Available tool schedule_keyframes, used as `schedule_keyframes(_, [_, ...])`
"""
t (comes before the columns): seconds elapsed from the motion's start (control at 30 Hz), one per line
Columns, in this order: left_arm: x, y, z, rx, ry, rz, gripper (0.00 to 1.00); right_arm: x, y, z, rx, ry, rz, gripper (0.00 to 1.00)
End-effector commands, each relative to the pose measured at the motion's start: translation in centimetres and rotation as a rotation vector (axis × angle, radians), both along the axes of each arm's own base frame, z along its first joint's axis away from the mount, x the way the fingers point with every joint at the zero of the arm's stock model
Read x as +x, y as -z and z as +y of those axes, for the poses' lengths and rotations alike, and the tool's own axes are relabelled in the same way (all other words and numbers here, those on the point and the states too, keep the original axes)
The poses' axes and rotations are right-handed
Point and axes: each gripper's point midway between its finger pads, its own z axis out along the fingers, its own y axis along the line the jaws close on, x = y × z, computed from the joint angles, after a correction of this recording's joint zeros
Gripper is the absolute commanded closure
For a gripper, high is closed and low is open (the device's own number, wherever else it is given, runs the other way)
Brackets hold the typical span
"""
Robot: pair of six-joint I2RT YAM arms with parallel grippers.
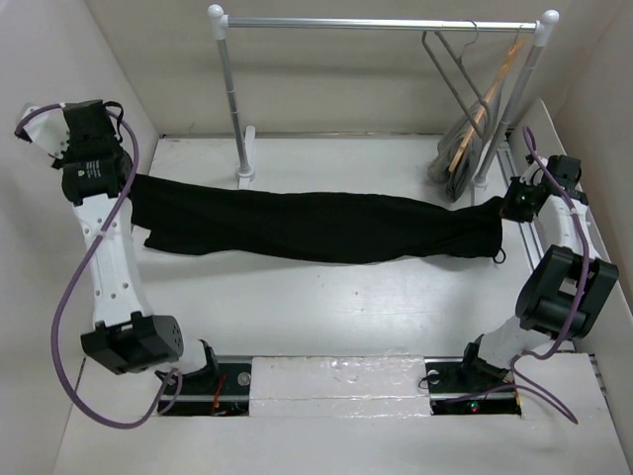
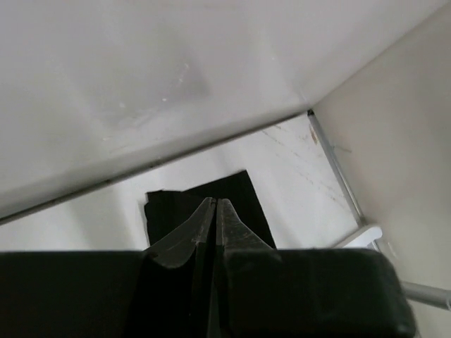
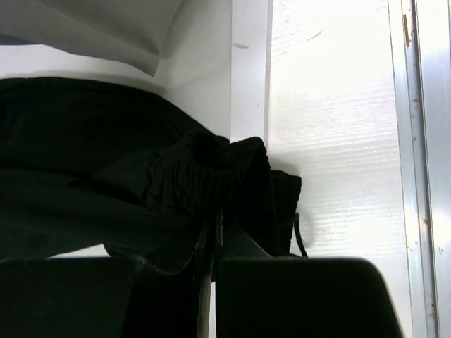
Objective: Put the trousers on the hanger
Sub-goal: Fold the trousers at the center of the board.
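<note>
From above, the trousers (image 1: 316,226) span the worktop's (image 1: 326,307) far half, with the right tool (image 1: 506,206) pinching an end. The hanger (image 1: 453,73) hangs on the rail (image 1: 381,23) at the far right corner.

Left wrist: the tool is closed on a thin hem (image 2: 204,201), which may slip.

Right wrist: the tool is clamped on the bunched waistband (image 3: 211,162), and the drawstring (image 3: 297,232) might snag.

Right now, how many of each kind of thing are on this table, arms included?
robot arms: 2 (left arm, right arm)
trousers: 1
grey hanger: 1 clear; the bunch may hide more
wooden hanger: 1
clothes rail: 1
grey garment: 1
total: 7
</note>
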Motion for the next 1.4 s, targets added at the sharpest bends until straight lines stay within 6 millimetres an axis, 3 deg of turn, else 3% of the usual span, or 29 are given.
schedule_keyframes(0.0, [-2.0, 3.8, 0.9, -0.002, -0.070, 0.148, 1.00, 2.3, -1.1, -0.9, -0.030, 0.026, -0.083, 1.00])
schedule_keyframes(0.07, [-2.1, 4.5, 0.9, 0.010, -0.058, 0.168, 1.00, 3.0, -1.4, -1.1, -0.028, 0.026, -0.096, 1.00])
schedule_keyframes(0.17, [0.0, 6.8, 1.6, -0.003, -0.038, 0.222, 1.00, 4.6, -1.7, -1.8, -0.026, 0.028, -0.106, 1.00])
schedule_keyframes(0.23, [1.5, 6.6, 2.4, 0.002, -0.038, 0.222, 1.00, 5.0, -1.3, -2.4, -0.038, 0.040, -0.082, 1.00])
schedule_keyframes(0.27, [3.0, 8.1, 2.9, -0.002, -0.035, 0.259, 1.00, 5.5, -1.7, -2.7, -0.048, 0.045, -0.093, 1.00])
schedule_keyframes(0.3, [4.1, 7.2, 3.3, 0.012, -0.033, 0.235, 1.00, 5.8, -1.4, -2.9, -0.046, 0.046, -0.089, 1.00])
schedule_keyframes(0.37, [6.8, 9.3, 4.2, 0.008, -0.024, 0.286, 1.00, 6.4, -1.5, -3.2, -0.049, 0.049, -0.093, 1.00])
schedule_keyframes(0.4, [8.0, 7.6, 4.5, 0.019, -0.028, 0.249, 1.00, 6.5, -1.3, -3.3, -0.051, 0.052, -0.089, 1.00])
schedule_keyframes(0.43, [9.1, 8.2, 4.7, 0.010, -0.017, 0.257, 1.00, 6.7, -0.7, -3.5, -0.047, 0.055, -0.077, 1.00])
schedule_keyframes(0.47, [10.7, 10.7, 5.1, -0.007, -0.010, 0.299, 1.00, 6.7, -0.2, -3.5, -0.044, 0.054, -0.066, 1.00])
schedule_keyframes(0.53, [12.7, 11.4, 5.3, -0.013, 0.010, 0.283, 1.00, 7.1, -0.1, -3.8, -0.045, 0.060, -0.062, 1.00])
schedule_keyframes(0.6, [14.9, 16.0, 4.9, -0.038, 0.068, 0.361, 1.00, 7.6, 0.7, -3.3, -0.031, 0.043, -0.053, 1.00])
schedule_keyframes(0.63, [15.3, 17.0, 4.5, -0.050, 0.103, 0.378, 0.98, 7.6, 1.0, -3.2, -0.026, 0.038, -0.051, 0.97])
schedule_keyframes(0.67, [15.1, 18.0, 4.2, -0.067, 0.120, 0.410, 0.80, 7.9, 1.4, -2.7, -0.017, 0.024, -0.045, 0.90])
schedule_keyframes(0.77, [14.8, 17.4, 3.7, -0.078, 0.140, 0.399, 0.53, 8.2, 1.4, -1.7, -0.010, -0.006, -0.040, 0.51])
schedule_keyframes(0.8, [13.2, 17.6, 3.4, -0.099, 0.144, 0.409, 0.35, 8.1, 0.5, -1.4, -0.011, -0.026, -0.061, 0.29])
schedule_keyframes(0.87, [12.7, 14.4, 3.0, -0.081, 0.151, 0.324, 0.34, 7.9, 0.4, -0.8, -0.016, -0.047, -0.059, 0.23])
schedule_keyframes(0.9, [11.1, 16.1, 2.3, -0.104, 0.160, 0.365, 0.34, 7.5, -0.8, -0.4, -0.018, -0.057, -0.083, 0.20])
schedule_keyframes(0.93, [9.5, 13.5, 1.6, -0.102, 0.158, 0.302, 0.34, 7.1, -1.3, 0.4, -0.015, -0.074, -0.095, 0.20])
schedule_keyframes(0.97, [8.4, 13.2, 0.9, -0.110, 0.169, 0.286, 0.34, 6.0, -0.7, 1.0, -0.001, -0.076, -0.085, 0.20])
schedule_keyframes(1.0, [6.6, 16.2, 0.1, -0.142, 0.178, 0.332, 0.34, 5.6, -2.9, 1.6, -0.023, -0.087, -0.146, 0.19])
schedule_keyframes(1.03, [4.5, 14.9, 0.0, -0.178, 0.165, 0.264, 0.34, 5.0, -3.2, 2.4, -0.026, -0.100, -0.156, 0.18])
schedule_keyframes(1.07, [3.6, 15.5, -0.2, -0.208, 0.178, 0.236, 0.35, 3.6, -1.8, 2.9, -0.013, -0.102, -0.133, 0.19])
schedule_keyframes(1.1, [1.1, 19.7, -1.2, -0.279, 0.183, 0.300, 0.35, 3.0, -1.9, 4.6, -0.002, -0.131, -0.144, 0.19])
schedule_keyframes(1.17, [-0.9, 20.5, -2.3, -0.358, 0.218, 0.250, 0.35, 1.9, -3.5, 7.0, 0.026, -0.148, -0.215, 0.24])
schedule_keyframes(1.2, [-2.5, 23.4, -3.4, -0.408, 0.225, 0.302, 0.34, 0.3, -1.8, 8.8, 0.071, -0.179, -0.185, 0.34])
schedule_keyframes(1.27, [-3.1, 25.1, -4.5, -0.462, 0.253, 0.304, 0.33, -1.2, -2.3, 12.1, 0.116, -0.251, -0.206, 0.78])
schedule_keyframes(1.3, [-3.4, 26.3, -5.6, -0.515, 0.282, 0.312, 0.30, -2.6, -1.0, 13.4, 0.149, -0.283, -0.179, 0.95])
schedule_keyframes(1.37, [-3.1, 27.7, -6.0, -0.547, 0.289, 0.311, 0.28, -4.0, -1.9, 15.8, 0.149, -0.358, -0.215, 0.95])
